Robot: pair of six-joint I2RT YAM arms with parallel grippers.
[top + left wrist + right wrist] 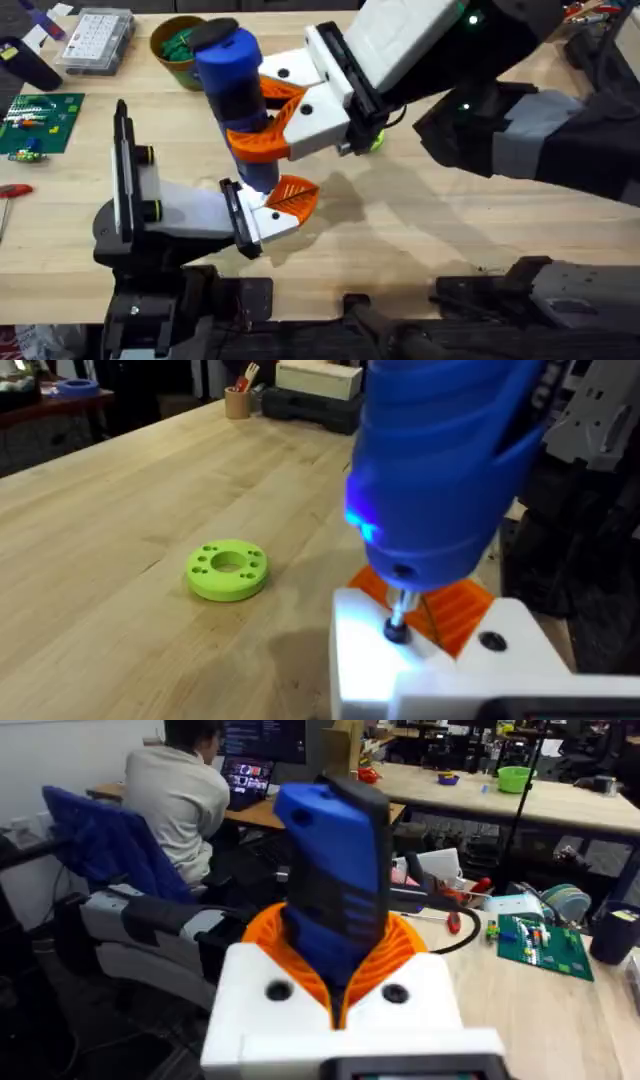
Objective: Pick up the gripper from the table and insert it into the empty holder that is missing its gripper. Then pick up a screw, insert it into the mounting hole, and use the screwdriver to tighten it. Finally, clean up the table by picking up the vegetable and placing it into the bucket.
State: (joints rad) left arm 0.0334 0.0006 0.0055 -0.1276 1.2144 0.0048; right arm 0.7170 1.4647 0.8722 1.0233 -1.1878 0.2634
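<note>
- Tabletop (420, 220) spread wide beneath the right claw (262, 112), carrying the work.
- Holder (160, 210) lay just below that claw, its bracket end turned up, so the mounting hole seemingly faced the tool.
- Right claw was clamped around the screwdriver (236, 90), holding it upright, tip down.
- Screwdriver tip sat on a screw (396, 628) in the white block, apparently for tightening.
- Gripper (292, 198) sat seated in the holder, directly under the claw.
- Left claw: it was shut.

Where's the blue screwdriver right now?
In the overhead view the screwdriver stands upright left of centre, clamped in the right tool, tip down on the holder's end.
</note>
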